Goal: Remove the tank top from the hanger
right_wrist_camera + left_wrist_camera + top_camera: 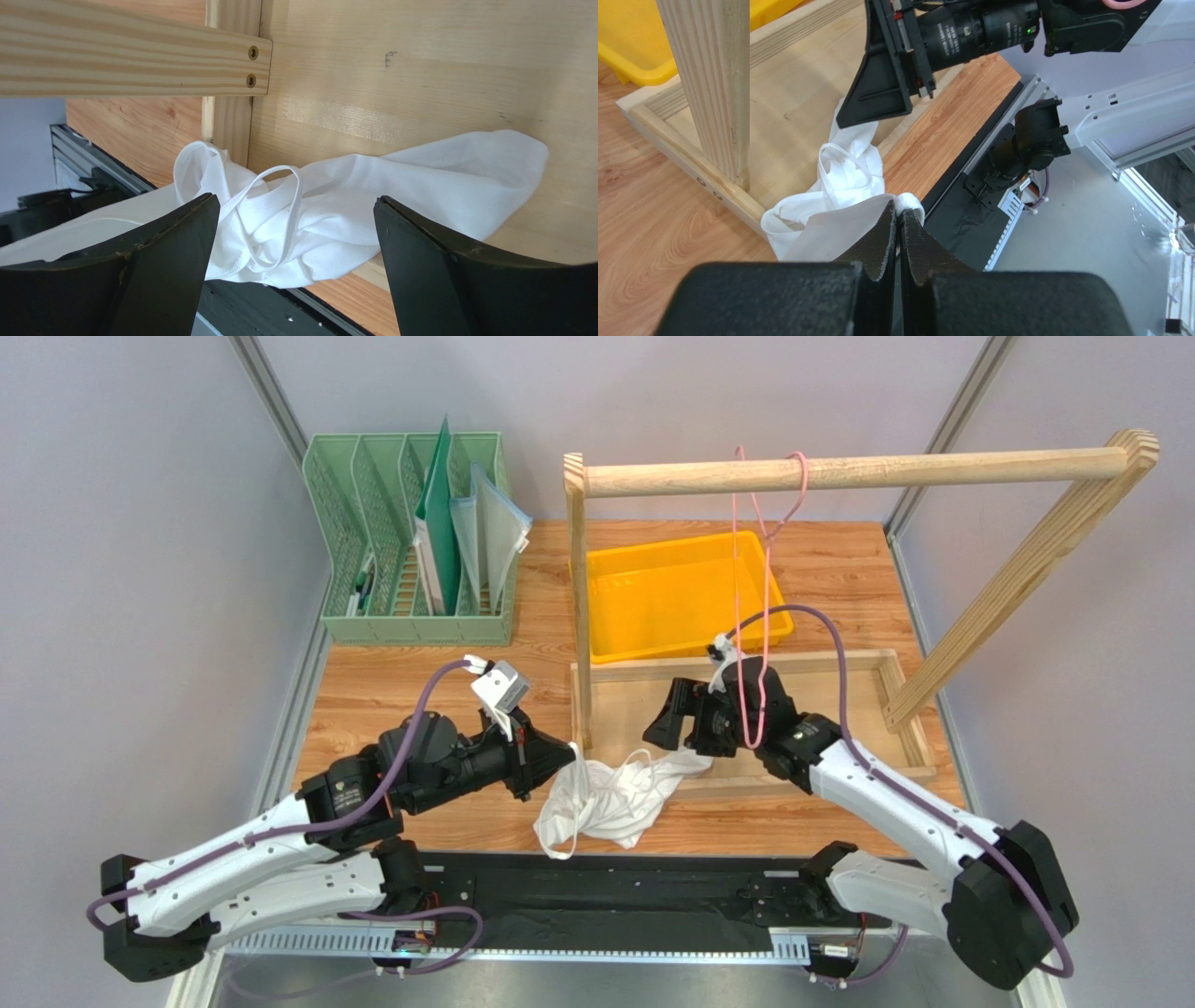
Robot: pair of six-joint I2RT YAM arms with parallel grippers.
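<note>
The left gripper (899,213) is pinching a fold of the tank top (840,178) between closed fingers, just outside the near base bar of the wooden frame (856,472). The right gripper (295,203) is hovering with its fingers spread wide and gripping nothing, over the garment's other end just inside that base bar. The tank top is lying crumpled across the frame's near base bar beside its left post, partly on the frame's base board and partly on the counter (421,686). The hanger (742,602) is hanging by its hook from the frame's top rail, its triangle dropping straight down and carrying no fabric. Judgement: the removal itself is looking complete, and the right gripper is still to close on the cloth before the left one lets go. The garment's long axis is running diagonally across the base bar, from outside the frame toward its interior. Strap loops are showing bunched near the left post, with the broader end pointing inward.
</note>
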